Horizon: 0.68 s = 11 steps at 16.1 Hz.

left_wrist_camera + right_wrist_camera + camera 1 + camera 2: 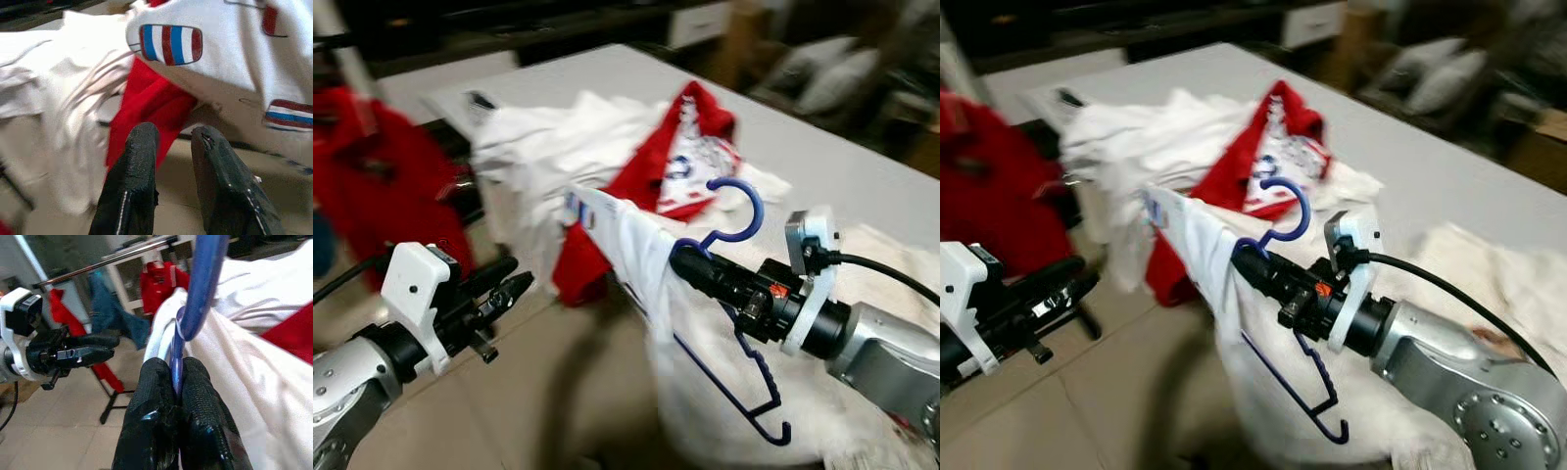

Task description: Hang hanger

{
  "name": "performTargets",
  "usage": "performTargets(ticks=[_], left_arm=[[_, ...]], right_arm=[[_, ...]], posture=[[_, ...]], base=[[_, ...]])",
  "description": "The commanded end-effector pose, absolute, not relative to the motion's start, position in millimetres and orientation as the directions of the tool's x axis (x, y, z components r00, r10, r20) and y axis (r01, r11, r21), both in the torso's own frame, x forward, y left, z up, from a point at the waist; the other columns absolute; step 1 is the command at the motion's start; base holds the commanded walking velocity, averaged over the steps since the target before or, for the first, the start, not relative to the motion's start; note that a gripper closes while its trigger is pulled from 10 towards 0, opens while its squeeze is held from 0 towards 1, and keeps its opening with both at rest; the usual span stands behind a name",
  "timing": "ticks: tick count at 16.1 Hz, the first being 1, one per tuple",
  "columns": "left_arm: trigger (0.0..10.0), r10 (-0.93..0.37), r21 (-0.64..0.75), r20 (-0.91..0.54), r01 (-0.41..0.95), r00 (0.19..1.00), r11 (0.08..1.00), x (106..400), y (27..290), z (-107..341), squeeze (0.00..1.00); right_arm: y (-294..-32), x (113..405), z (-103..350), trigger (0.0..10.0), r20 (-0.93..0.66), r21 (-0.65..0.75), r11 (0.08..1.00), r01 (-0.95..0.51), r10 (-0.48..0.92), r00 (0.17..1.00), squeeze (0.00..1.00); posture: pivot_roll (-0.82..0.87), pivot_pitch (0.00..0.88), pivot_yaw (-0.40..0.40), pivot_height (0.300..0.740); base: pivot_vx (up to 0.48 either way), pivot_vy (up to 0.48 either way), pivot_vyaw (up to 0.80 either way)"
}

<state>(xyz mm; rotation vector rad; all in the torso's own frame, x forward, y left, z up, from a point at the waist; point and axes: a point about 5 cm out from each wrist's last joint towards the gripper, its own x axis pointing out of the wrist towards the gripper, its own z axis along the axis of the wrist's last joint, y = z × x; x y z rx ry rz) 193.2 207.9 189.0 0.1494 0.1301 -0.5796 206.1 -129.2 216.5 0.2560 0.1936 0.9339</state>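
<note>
We see the blue hanger (pixel 736 294) held up in the air over the edge of the counter (pixel 862 176), tilted, its hook (pixel 741 208) pointing up and away from us and its notched lower bar (pixel 749 397) slanting down toward the floor. A white shirt (pixel 636 250) is draped over it; one sleeve stretches out to our left, and a patch of red, white and blue stripes (pixel 170 45) shows on the cloth in the left wrist view. The right pincer (pixel 690 262) is clenched on the hanger's neck just below the hook, and in the right wrist view its two black fingers (pixel 198 416) press against the blue wire from both sides.

Behind the hanger, a heap of white and red clothing (pixel 636 147) lies on the pale counter, with a red piece (pixel 582 259) hanging down over the edge.

The left pincer (pixel 514 279) hovers well to the left of the shirt, grasping nothing. Its fingers (pixel 134 181) stand a little apart, pointing toward the hanging red cloth.

Farther off, in the right wrist view, we make out a metal clothes rail (pixel 112 258) on a stand, carrying a red garment (pixel 159 284) and a blue one (pixel 110 308). A blurred red garment (pixel 382 186) also hangs at the left of the head views.
</note>
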Motion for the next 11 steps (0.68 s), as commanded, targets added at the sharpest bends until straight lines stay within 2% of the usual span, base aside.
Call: performTargets(ticks=[1, 3, 6, 11], left_arm=[[10.0, -0.527, 0.139, -0.164, 0.549, 0.834, 0.824, 192.4, 204.6, 189.7, 0.0], [10.0, -0.499, 0.158, -0.181, 0.526, 0.848, 0.836, 196.1, 203.6, 181.8, 0.0], [10.0, -0.505, 0.154, -0.206, 0.538, 0.838, 0.829, 194.0, 199.9, 173.4, 0.0], [10.0, -0.491, 0.19, -0.223, 0.532, 0.842, 0.825, 197.7, 198.5, 166.5, 0.0]], right_arm=[[-127.2, 204.5, 210.3, 10.0, -0.082, 0.297, 0.576, -0.762, 0.81, 0.581, 0.0], [-127.1, 206.0, 193.9, 10.0, -0.129, 0.312, 0.632, -0.71, 0.768, 0.627, 0.0], [-125.7, 202.7, 182.0, 10.0, -0.164, 0.324, 0.665, -0.673, 0.74, 0.653, 0.0], [-131.6, 201.8, 145.1, 10.0, -0.323, 0.244, 0.801, -0.546, 0.598, 0.733, 0.0]], posture=[[0.15, 0.067, -0.008, 0.74], [0.14, 0.067, 0.0, 0.74], [0.14, 0.066, 0.01, 0.74], [0.12, 0.064, 0.015, 0.74]], base=[[0.0, 0.0, 0.8], [0.0, 0.0, 0.8], [0.0, 0.0, 0.8], [0.0, 0.0, 0.8]])
